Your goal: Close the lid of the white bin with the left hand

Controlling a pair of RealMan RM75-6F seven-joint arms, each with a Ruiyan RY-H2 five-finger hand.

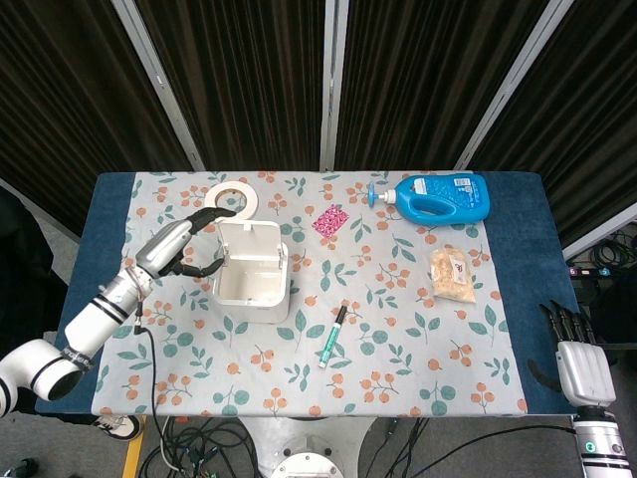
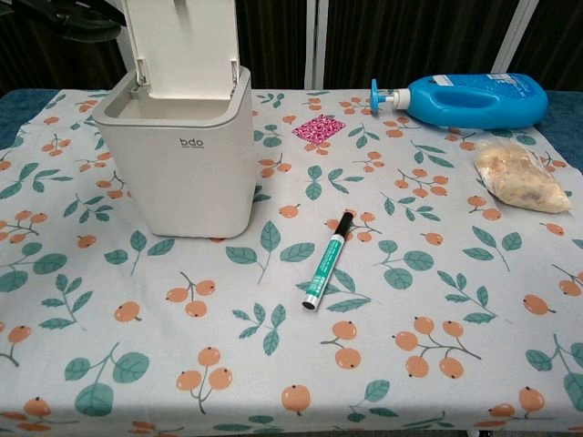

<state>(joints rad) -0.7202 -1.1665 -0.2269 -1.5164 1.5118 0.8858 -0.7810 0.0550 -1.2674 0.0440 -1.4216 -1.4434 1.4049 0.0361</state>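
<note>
The white bin stands left of centre on the floral tablecloth, its lid hinged upright and open. In the chest view the bin is at the left and the raised lid runs up to the top edge. My left hand is just left of the lid, empty, with its fingers spread and reaching to the lid's upper left corner; I cannot tell whether they touch it. Its dark fingers show at the chest view's top left. My right hand is empty beyond the table's front right corner.
A white tape ring lies right behind the lid. A pink packet, a blue detergent bottle and a snack bag lie to the right. A green marker lies in front of the bin to its right.
</note>
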